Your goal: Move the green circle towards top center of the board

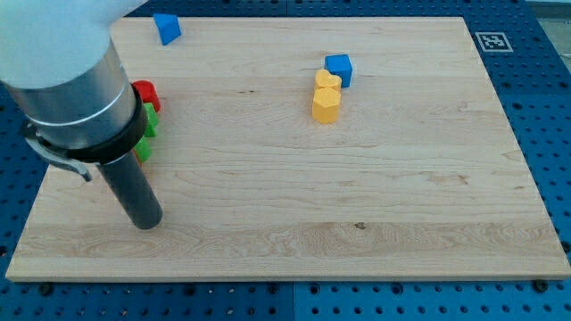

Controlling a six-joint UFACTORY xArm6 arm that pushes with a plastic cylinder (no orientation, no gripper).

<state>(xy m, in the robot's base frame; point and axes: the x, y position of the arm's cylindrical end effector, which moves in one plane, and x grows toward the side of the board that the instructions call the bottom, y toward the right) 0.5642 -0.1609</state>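
down at the view's bottom left, my tip (145,220) touches nothing, and the green block (148,125), half hidden, sits just above it.

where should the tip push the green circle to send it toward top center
Judging from this view, contact its lower-left side, so the push runs up and to the view's right. The green block is mostly hidden behind the arm at the left edge, under the red block, shape unclear. My tip sits below it, apart.
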